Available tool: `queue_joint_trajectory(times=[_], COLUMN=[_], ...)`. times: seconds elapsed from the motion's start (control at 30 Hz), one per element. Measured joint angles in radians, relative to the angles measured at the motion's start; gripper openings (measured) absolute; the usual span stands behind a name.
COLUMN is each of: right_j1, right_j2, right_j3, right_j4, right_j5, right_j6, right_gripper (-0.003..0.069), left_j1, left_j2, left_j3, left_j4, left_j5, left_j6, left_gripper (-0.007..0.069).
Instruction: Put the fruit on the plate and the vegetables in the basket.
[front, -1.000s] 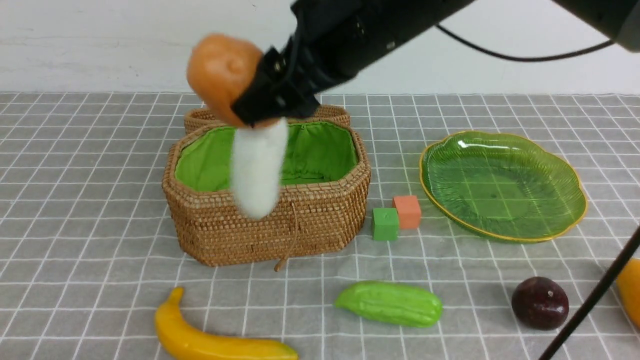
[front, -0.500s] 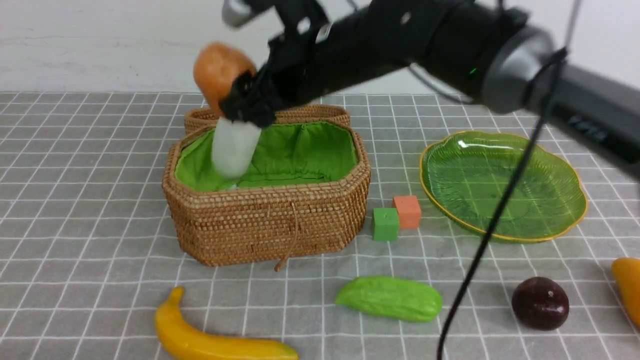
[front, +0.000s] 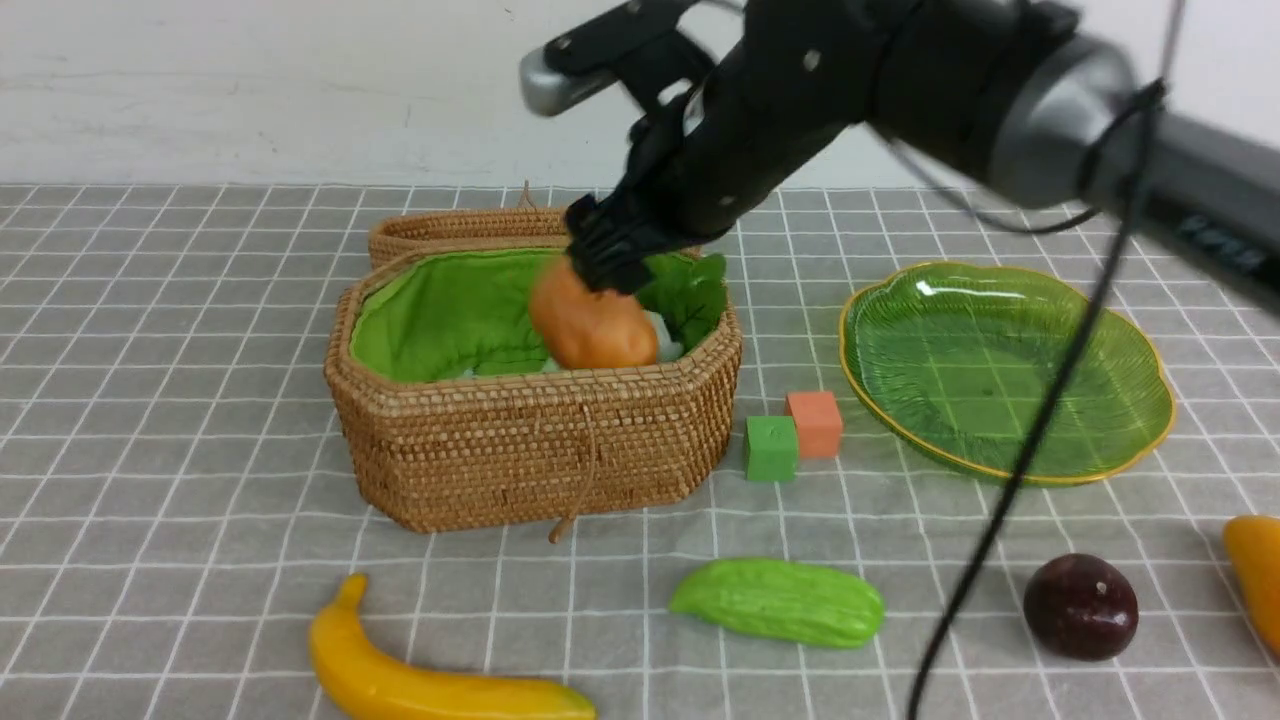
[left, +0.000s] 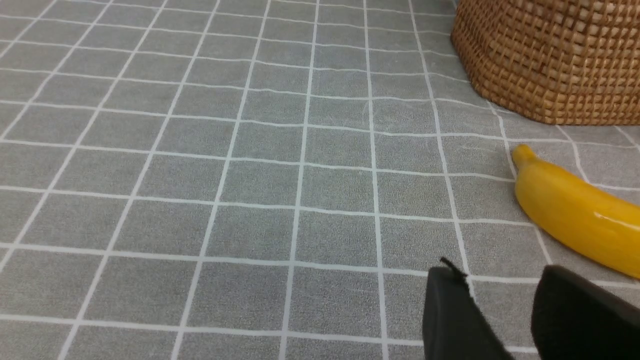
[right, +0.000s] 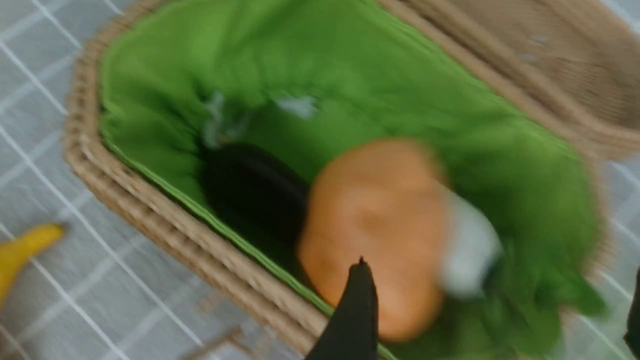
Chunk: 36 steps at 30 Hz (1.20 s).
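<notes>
Above the right end of the basket (front: 530, 450), the right claw (front: 603, 266) is spread wide, the orange-brown vegetable (front: 592, 325) and radish (front: 692, 292) seen inside the rim; in front of the banana, the left claw (left: 505, 312) is parted, empty.

The right gripper (front: 603, 268) and orange vegetable (front: 592, 330) filled the basket's (front: 520, 450) right half; its left half lay open from above. Two cubes (front: 815, 425) stood between basket and plate (front: 1000, 380).

1. front view: from the robot's side, facing forward over the whole cloth (front: 150, 400), basket (front: 530, 460) midway, banana (front: 440, 685) nearest.
2. left wrist view: low, close to the cloth (left: 250, 175), sharing a basket (left: 550, 60) corner and the banana (left: 575, 215) tip.
3. right wrist view: close above the basket (right: 85, 155), looking in.
</notes>
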Motion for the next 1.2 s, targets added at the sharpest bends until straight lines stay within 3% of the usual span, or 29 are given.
queue_joint_trajectory(times=[0.2,0.4,0.53,0.67,0.73,0.83,1.03,1.2], right_j1=[-0.008,-0.018,-0.018,-0.018,-0.018,-0.018,-0.019,-0.019], right_j2=[-0.141,-0.238,-0.222,-0.166,-0.136,-0.09,-0.112,-0.189], right_j3=[0.056,0.32,0.63,0.771,0.785,0.784,0.728,0.57], right_j4=[-0.05,0.074,0.144,0.15,0.146,0.136,0.162,0.286], right_j5=[0.118,0.149,-0.025,-0.175,-0.187,-0.171,-0.071,0.077], right_j6=[-0.044,-0.205,-0.346,-0.421,-0.434,-0.452,-0.455,-0.47], right_gripper=[0.0674,0.0666,0.0659,0.0623,0.0587,0.0433,0.044,0.044], left_j1=[0.0,0.0,0.0,0.0,0.0,0.0,0.0,0.0], left_j2=[0.0,0.0,0.0,0.0,0.0,0.0,0.0,0.0], left_j3=[0.0,0.0,0.0,0.0,0.0,0.0,0.0,0.0], left_j4=[0.0,0.0,0.0,0.0,0.0,0.0,0.0,0.0], left_j5=[0.0,0.0,0.0,0.0,0.0,0.0,-0.001,-0.001], left_j6=[0.0,0.0,0.0,0.0,0.0,0.0,0.0,0.0], left_gripper=[0.0239,0.0239,0.0239,0.0239,0.0239,0.0239,0.0239,0.0239])
